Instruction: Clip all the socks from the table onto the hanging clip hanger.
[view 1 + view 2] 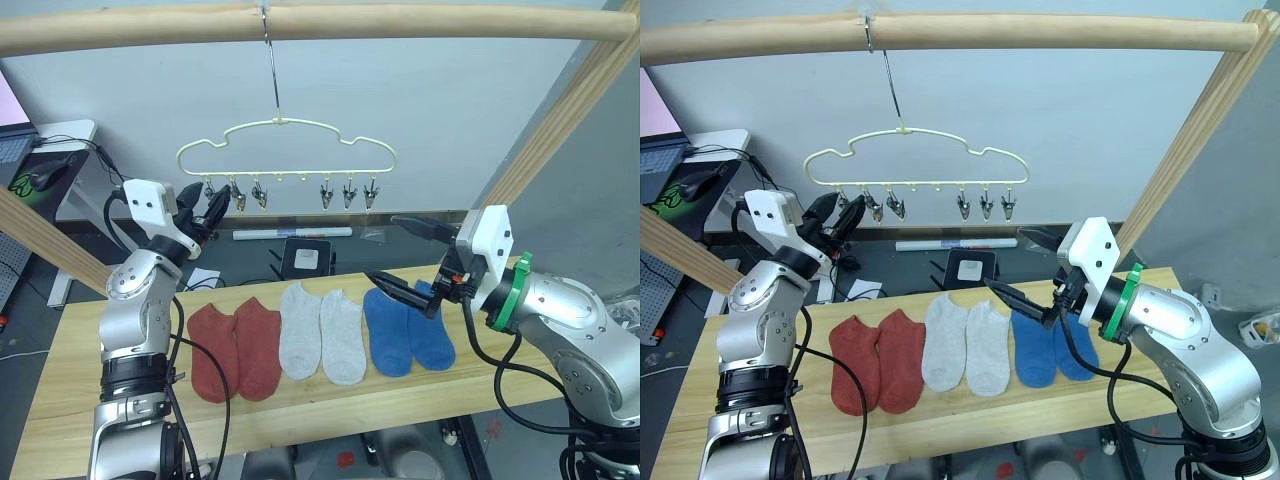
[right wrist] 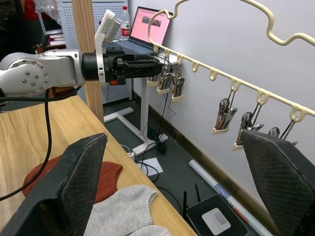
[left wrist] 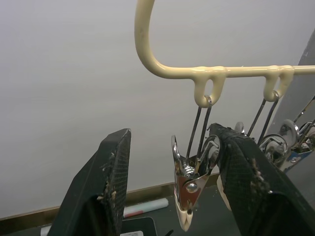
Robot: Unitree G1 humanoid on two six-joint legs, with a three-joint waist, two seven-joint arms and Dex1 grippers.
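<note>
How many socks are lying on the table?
6, in a row on the table: two rust-red socks toward the robot's left, two light grey socks in the middle, and two blue socks toward its right, beneath the right gripper.

The right gripper (image 1: 418, 262) covers part of the inner blue sock (image 1: 388, 332); in the left wrist view the clip hanger (image 3: 206, 69) is cut off by the frame edges

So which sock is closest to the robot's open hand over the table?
The blue sock next to the grey pair lies closest to the right gripper, under its lower finger. The grey and rust-red pairs lie farther along the table.
</note>
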